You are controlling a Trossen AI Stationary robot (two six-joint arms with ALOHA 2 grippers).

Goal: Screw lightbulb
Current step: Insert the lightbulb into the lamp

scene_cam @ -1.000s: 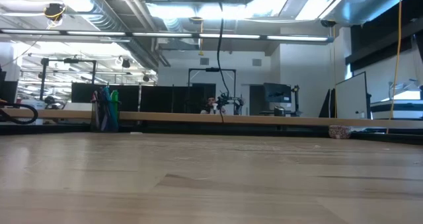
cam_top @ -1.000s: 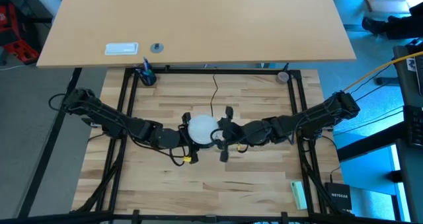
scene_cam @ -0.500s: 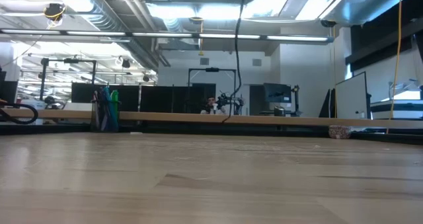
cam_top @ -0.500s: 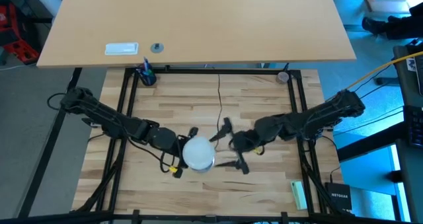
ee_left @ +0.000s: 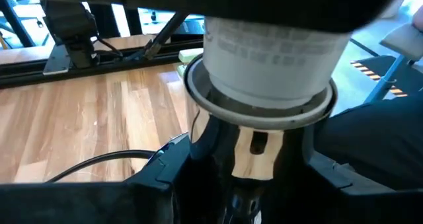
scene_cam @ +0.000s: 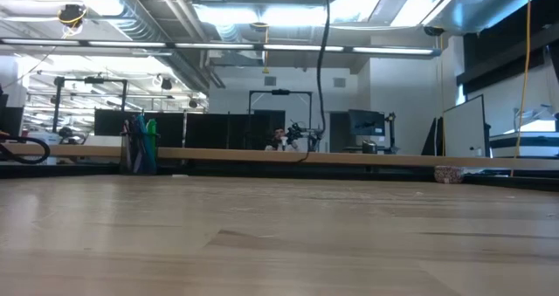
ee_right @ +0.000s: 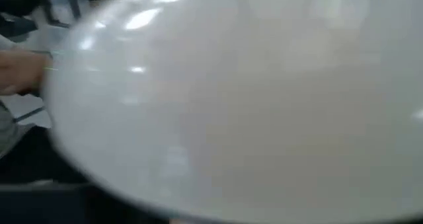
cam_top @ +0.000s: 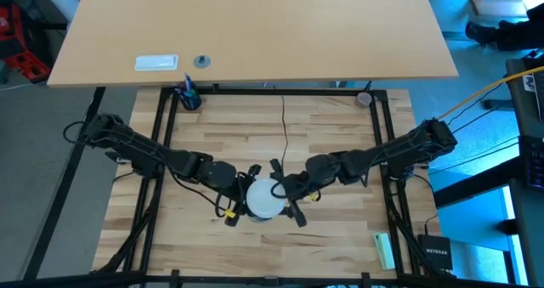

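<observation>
The white lightbulb (cam_top: 264, 199) is held up over the middle of the table, globe upward. In the left wrist view its printed neck (ee_left: 271, 49) sits in the silver socket (ee_left: 258, 105), and the thin black cord (cam_top: 283, 135) runs toward the far edge. My left gripper (cam_top: 240, 189) comes from the left and is shut on the socket under the bulb. My right gripper (cam_top: 286, 193) comes from the right with its fingers wide apart, one on each side of the globe (ee_right: 225, 98), which fills its wrist view. Whether they touch it I cannot tell. My left gripper holds the socket's dark body (ee_left: 254, 184) just below the silver rim, between its two fingers (ee_left: 162, 178). The fingers come level from the table's left. The socket stands upright with the bulb on top, lifted clear of the table. The cord (ee_left: 99, 163) trails off slack.
A cup of pens (cam_top: 188, 97) and a small round thing (cam_top: 364, 98) stand at the far corners of the wooden table (cam_top: 340, 237). A green block (cam_top: 385, 250) lies at the near right. The cord hangs down in the low view (scene_cam: 320, 86).
My left gripper has carried the bulb and socket toward the table's near edge. My right gripper drew back toward the right, away from the bulb, then came back to it from the right, its fingers wide apart. The hanging cord has shifted with them.
</observation>
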